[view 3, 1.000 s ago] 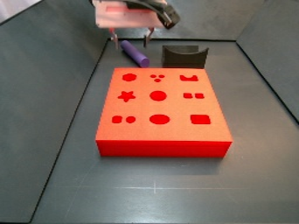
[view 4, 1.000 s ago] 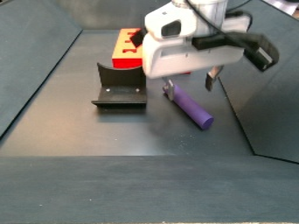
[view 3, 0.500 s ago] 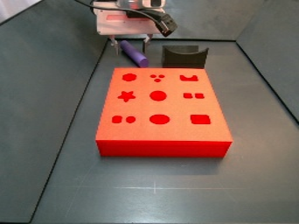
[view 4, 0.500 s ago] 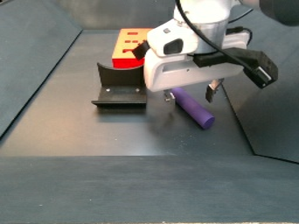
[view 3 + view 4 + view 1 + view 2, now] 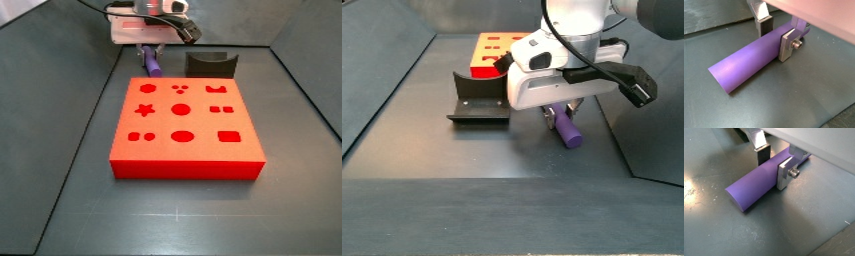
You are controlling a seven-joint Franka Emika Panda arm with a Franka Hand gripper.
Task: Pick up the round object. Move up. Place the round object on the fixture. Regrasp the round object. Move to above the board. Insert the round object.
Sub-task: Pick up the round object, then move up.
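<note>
Gripper [image 5: 777, 35] is down at the floor with its fingers straddling the round object [image 5: 747, 62]; both wrist views show one silver finger plate [image 5: 784, 174] flat against the peg's side and the other dark-padded finger [image 5: 761, 153] on the far side, jaws narrowed to about the peg's width; cannot tell if it is firmly clamped; peg is smooth matte purple, cylindrical, lying on the dark grey floor [image 5: 724, 235]; in a side view it sits upper centre, just beyond the red-orange board [image 5: 185, 128], left of the dark fixture [image 5: 210, 65]; board is a flat slab with star, circle and square cut-outs.
</note>
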